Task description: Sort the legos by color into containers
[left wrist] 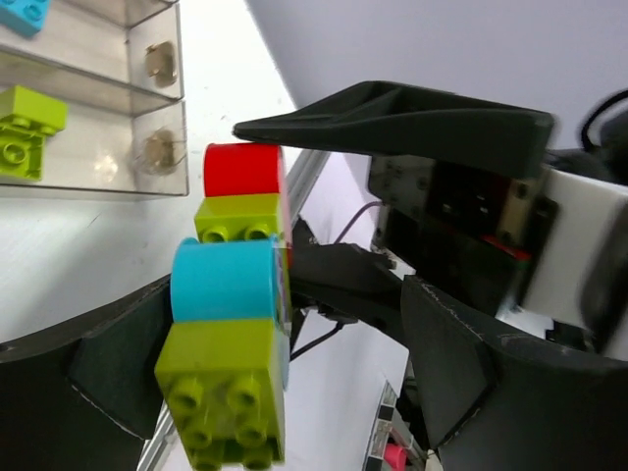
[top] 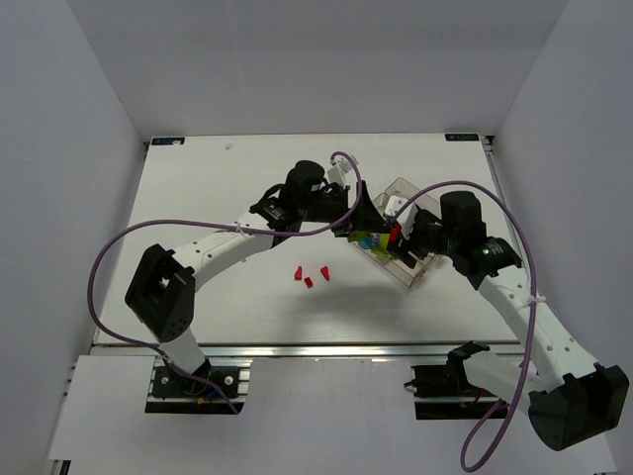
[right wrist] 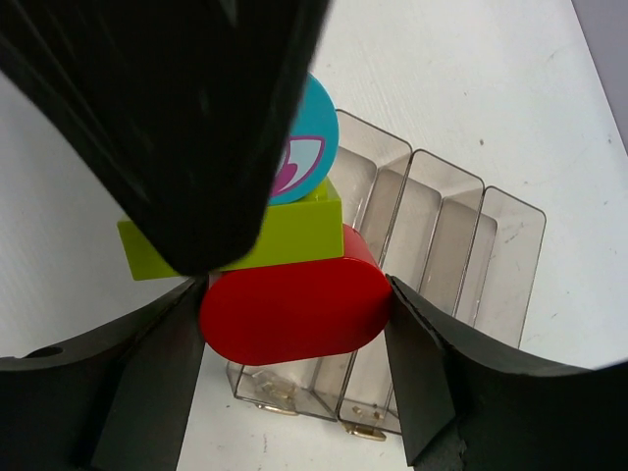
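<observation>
A stack of legos is held in the air over the containers' near end: a red brick (right wrist: 294,304), a yellow-green brick (right wrist: 294,235), a cyan brick (left wrist: 226,280) and another yellow-green brick (left wrist: 221,392). My right gripper (right wrist: 294,329) is shut on the red brick, both fingers pressed against its ends. My left gripper (left wrist: 280,363) is open around the cyan and green end; one finger (left wrist: 108,368) lies beside the stack and the other stands well apart. In the top view the stack (top: 379,238) hangs between both grippers. The clear containers (right wrist: 446,245) hold a cyan brick (left wrist: 25,15) and a yellow-green brick (left wrist: 25,132).
Three small red legos (top: 309,276) lie on the white table in front of the left arm's forearm. The clear tray (top: 420,265) sits right of centre, partly under both grippers. Grey walls enclose the table on three sides.
</observation>
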{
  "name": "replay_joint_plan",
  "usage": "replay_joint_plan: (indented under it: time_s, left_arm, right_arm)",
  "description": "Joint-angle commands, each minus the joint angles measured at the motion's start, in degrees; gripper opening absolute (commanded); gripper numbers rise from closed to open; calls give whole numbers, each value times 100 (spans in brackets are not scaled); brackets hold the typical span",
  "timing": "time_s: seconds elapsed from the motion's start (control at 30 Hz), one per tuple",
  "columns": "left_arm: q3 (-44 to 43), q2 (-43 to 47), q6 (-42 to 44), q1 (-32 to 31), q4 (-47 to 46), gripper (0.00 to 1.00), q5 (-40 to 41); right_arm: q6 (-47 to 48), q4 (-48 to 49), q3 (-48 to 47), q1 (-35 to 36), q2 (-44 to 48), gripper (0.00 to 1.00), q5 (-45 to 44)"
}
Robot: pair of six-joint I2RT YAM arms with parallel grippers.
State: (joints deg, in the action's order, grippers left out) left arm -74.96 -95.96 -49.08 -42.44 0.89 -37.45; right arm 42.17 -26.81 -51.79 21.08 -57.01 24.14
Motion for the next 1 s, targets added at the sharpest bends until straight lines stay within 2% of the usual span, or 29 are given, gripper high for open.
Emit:
replay_joint_plan:
  time_s: [0.0,0.3,0.47,0.77,0.97]
  left_arm:
    - [-335,-54,285,-72,684,98,185]
    - [-432,-212,417,-72,1037,92,309]
    - [-441,-230,434,-72,1028,83,274]
    - [-414,-326,347,-72,817,73,28]
    - [-432,-406,311,-72,782,60,-78]
  right_arm:
    - [-34,185,-358,133,-55,0,-181]
    - [-51,334,-376,221,-55,0,-384]
    - [-51,343,-323,195,-12,0,-375]
    - [-183,369,-341,203,-55,0,-165]
    - [-280,387,-367,186,-126,0,-41]
